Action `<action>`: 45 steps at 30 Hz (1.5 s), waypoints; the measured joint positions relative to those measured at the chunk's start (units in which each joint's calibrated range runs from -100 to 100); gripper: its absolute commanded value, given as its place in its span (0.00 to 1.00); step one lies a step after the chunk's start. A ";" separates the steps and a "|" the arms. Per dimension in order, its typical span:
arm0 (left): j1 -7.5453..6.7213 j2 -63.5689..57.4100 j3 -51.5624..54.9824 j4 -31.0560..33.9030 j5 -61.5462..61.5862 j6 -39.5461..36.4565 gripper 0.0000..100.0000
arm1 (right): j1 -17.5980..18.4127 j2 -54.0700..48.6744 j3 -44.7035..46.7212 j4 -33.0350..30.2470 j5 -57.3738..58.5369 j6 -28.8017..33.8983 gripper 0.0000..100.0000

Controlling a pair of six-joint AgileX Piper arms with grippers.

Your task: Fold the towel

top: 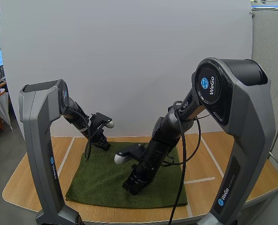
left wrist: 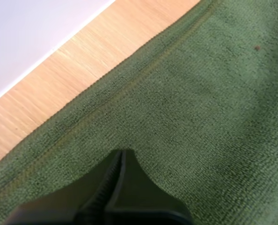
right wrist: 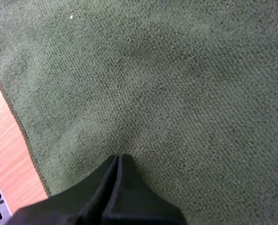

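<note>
The towel (top: 101, 183) is spread flat on the bench (top: 223, 154); left jaws, by its hem, and right jaws are closed together.

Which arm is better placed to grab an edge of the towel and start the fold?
Left, probably. The left hand is close to the hemmed far edge of the towel, with bare table just beyond. The right hand sits farther in from an edge. Both are shut, so either must open first.

The towel (top: 101, 183) lay spread on the table (top: 214, 154). My left gripper (top: 105, 145) sat over its far edge, left of centre. My right gripper (top: 129, 187) was nearer the front, seemingly touching it.
</note>
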 measured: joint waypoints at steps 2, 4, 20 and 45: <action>0.00 0.00 0.00 0.00 0.00 0.00 0.00 | 0.08 -0.12 0.87 0.13 -0.74 0.00 0.00; 0.00 0.00 -0.13 0.00 -0.88 0.00 0.00 | 0.08 -0.39 1.05 0.13 -1.13 0.00 0.00; -0.22 0.10 -0.13 -0.36 -5.71 0.00 0.00 | 0.08 -1.73 7.14 1.01 5.09 -1.27 0.00; -0.22 -12.94 -0.13 3.40 8.83 -5.70 0.00 | 0.08 -16.99 -4.02 -4.55 0.60 3.99 0.00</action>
